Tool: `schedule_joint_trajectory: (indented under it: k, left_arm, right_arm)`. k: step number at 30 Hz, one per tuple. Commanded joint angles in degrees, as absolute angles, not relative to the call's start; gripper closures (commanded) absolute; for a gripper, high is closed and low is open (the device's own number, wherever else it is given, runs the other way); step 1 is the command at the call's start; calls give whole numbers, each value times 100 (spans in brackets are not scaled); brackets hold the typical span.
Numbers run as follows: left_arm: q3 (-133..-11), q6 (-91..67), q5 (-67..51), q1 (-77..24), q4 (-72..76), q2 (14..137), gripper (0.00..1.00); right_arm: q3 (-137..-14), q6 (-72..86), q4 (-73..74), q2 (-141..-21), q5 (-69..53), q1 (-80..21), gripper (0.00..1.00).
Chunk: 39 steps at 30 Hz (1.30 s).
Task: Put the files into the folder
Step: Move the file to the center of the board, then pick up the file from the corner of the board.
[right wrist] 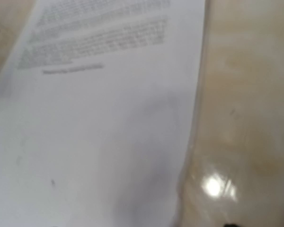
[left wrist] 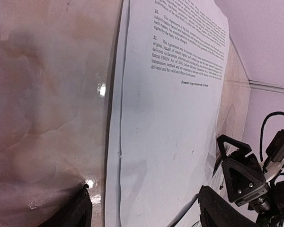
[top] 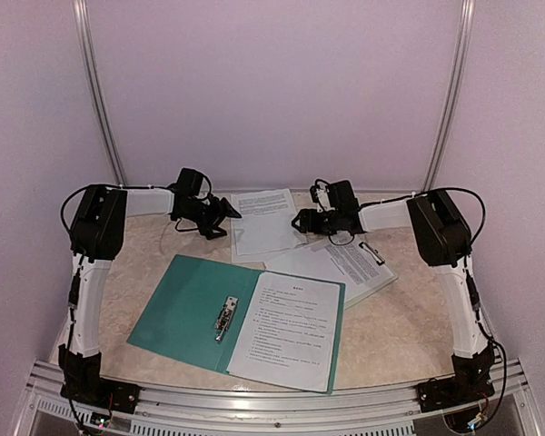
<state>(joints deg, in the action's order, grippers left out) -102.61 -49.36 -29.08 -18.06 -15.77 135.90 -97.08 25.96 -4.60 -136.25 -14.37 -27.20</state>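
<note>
The dark teal folder [top: 177, 304] lies open near the front, with a silver clip [top: 225, 318] at its spine. One printed sheet [top: 286, 331] rests on its right leaf. A second sheet of the files [top: 265, 222] lies flat at the back centre, between the two grippers. My left gripper [top: 225, 214] hovers at that sheet's left edge; in the left wrist view it [left wrist: 144, 201] is open, straddling the sheet [left wrist: 170, 118] without gripping it. My right gripper [top: 300, 221] sits at the sheet's right edge, open. The right wrist view shows the blurred sheet [right wrist: 99, 118] with nothing between the jaws.
A pale clipboard [top: 381, 272] with more printed paper and a top clip [top: 372, 252] lies to the right, behind the folder. White walls enclose the marbled table [top: 400, 336]. The arm bases stand at the front corners.
</note>
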Motion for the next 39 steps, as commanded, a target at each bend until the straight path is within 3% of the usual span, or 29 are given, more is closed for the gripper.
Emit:
schedule_joint_trajectory:
  k: [1, 10, 15, 25, 39]
  left_arm:
    - [-10160, -5107, -2948, -1954, -1892, 14181, 26]
    - [-10156, -5355, -3228, -2029, -1682, 14297, 30]
    - [-10073, -5545, -3534, -2015, -1364, 14338, 37]
    - [-9581, -5566, -3470, -1945, -985, 13987, 45]
    - [-9380, -5303, -3264, -1909, -1119, 13596, 46]
  right_arm:
    - [-10040, 2978, -343, -14093, -1916, -2710, 29]
    - [-9952, 3489, -604, -14248, -2652, -2707, 35]
    - [-9784, 3813, -974, -14250, -3099, -2716, 38]
    - [-9669, 3643, -806, -14070, -2910, -2683, 45]
    - [-9701, 3848, -1066, -13957, -3000, -2679, 81]
